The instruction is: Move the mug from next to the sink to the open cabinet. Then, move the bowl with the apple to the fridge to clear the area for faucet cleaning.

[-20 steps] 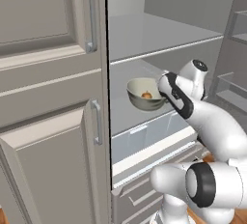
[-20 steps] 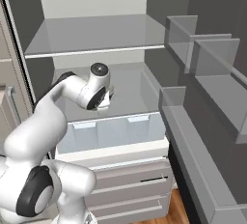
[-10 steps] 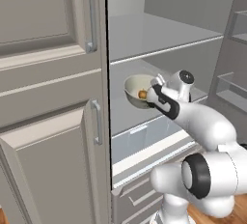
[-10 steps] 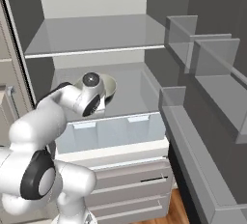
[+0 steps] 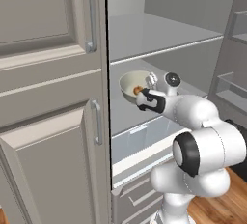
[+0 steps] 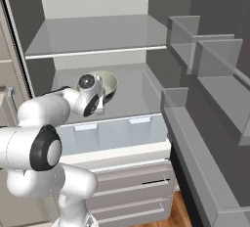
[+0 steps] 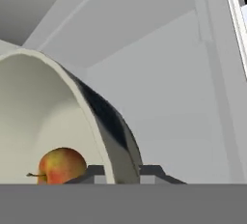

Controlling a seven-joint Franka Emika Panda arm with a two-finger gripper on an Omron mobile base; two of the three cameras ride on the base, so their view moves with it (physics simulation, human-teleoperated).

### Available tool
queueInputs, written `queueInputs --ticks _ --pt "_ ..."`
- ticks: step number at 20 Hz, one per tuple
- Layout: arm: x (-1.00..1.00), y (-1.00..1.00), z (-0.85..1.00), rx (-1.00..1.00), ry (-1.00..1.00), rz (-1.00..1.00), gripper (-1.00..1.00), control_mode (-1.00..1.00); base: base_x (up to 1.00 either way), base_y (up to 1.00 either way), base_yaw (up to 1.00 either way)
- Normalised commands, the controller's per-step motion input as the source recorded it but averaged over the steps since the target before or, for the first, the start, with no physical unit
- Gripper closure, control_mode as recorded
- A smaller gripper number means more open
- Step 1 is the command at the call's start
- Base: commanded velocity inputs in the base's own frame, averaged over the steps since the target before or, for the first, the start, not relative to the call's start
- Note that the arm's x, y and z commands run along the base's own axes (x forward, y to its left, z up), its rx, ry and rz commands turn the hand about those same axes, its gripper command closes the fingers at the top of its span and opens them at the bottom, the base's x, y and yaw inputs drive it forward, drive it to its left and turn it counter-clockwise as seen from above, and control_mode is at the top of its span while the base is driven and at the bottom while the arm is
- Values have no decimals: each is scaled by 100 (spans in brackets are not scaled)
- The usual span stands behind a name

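Now the pincer [image 7: 120, 172] pinches the bowl [image 5: 131, 84] rim, apple [image 7: 61, 166] inside, over the fridge [image 6: 122, 81] shelf — lower it level, then let go.

smooth matt cream bowl [image 7: 43, 121], faintly glossy red-orange apple [image 7: 60, 166], matt pale grey fridge [image 6: 97, 37] shelves, wood-look floor [image 5: 226, 199]

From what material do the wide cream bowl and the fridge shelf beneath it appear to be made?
The wide round cream bowl looks like glazed ceramic: a smooth, pale, softly shaded inside and a thick rim; it might also be plastic. The pale grey fridge shelf below it seems matte plastic or frosted glass: flat, even grey, without reflections. As the picture is rendered, neither is certain.
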Motion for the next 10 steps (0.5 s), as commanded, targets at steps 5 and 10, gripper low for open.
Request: queueInputs --ticks 5,10 --pt "0 0 0 0 0 0 -100 -100 0 0 0" --pt "-70 -9 10 0 -11 -1 -100 -100 0 0 0"
